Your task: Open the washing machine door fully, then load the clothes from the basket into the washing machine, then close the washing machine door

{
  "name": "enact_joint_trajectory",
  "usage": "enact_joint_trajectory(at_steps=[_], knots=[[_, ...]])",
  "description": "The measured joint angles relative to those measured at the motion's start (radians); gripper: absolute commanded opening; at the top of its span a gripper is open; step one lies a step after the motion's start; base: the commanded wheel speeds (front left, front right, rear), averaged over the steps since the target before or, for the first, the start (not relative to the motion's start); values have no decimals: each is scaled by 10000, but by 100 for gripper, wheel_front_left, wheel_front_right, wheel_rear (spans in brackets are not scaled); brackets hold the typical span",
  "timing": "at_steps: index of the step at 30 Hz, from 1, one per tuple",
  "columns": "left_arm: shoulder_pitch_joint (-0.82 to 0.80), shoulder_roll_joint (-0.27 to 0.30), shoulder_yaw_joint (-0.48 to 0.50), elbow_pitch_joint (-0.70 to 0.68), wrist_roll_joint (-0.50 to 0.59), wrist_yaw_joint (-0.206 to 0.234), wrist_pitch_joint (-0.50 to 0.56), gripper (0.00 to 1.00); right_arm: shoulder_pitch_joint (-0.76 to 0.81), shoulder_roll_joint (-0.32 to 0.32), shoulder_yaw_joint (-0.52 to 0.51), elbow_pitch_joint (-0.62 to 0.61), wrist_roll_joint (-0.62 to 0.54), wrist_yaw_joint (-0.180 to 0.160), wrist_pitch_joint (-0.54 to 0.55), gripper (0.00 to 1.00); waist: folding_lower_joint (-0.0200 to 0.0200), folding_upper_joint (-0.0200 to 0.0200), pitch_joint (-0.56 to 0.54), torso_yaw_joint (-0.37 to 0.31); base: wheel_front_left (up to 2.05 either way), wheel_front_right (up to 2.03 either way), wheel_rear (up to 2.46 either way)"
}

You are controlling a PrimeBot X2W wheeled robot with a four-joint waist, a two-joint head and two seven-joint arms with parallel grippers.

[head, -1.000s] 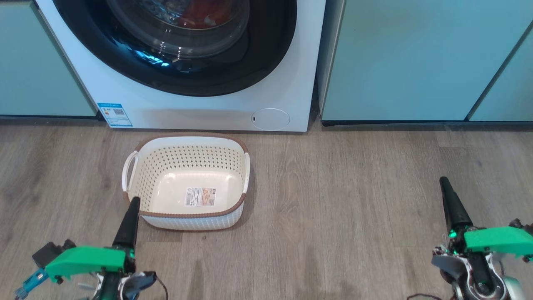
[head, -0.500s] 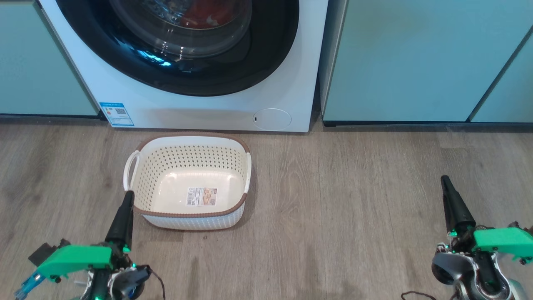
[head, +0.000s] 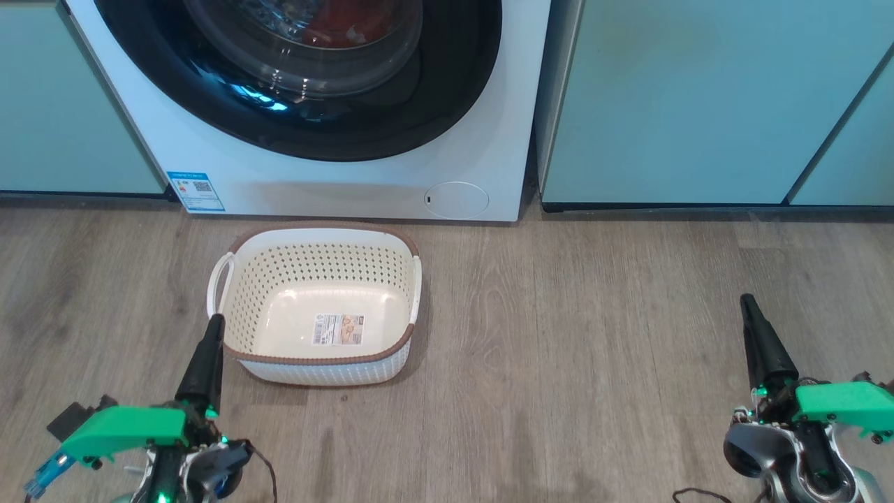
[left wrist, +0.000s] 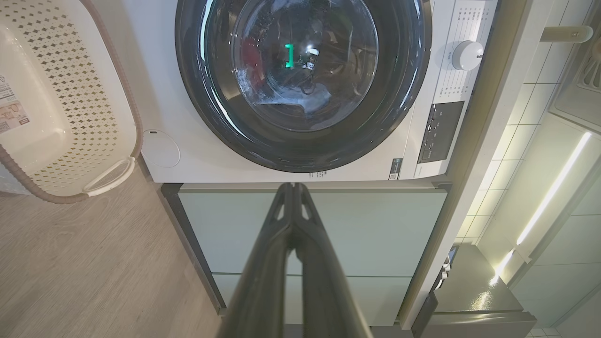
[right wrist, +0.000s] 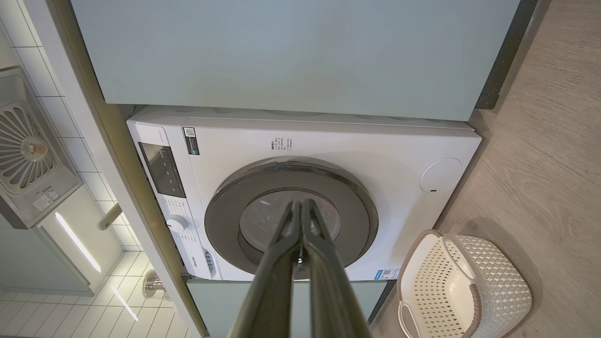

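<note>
The washing machine stands at the top of the head view, and its door lies shut against the white front. The clothes show as red cloth behind the door's glass. On the floor before the machine sits the basket with nothing in it but its label. My left gripper is shut and holds nothing, its tip just off the basket's near left corner. Far to the right over the floor, my right gripper is also shut with nothing in it. Each wrist view faces the door past shut fingers.
Pale teal cabinets flank the machine on both sides. A small round white flap and a blue sticker mark its lower front. Wooden floor stretches between the basket and my right gripper. The control dial shows beside the door.
My left gripper has barely moved, its tip still by the basket's near left corner. The right gripper, basket and door stay as they were.
</note>
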Motion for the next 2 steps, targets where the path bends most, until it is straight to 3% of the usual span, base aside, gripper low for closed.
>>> enact_joint_trajectory(at_steps=[2], knots=[[0,0,2,0,0,0,0,0,0,0,-2,0,0,0,0,0,0,0,0,0,0,0,0]])
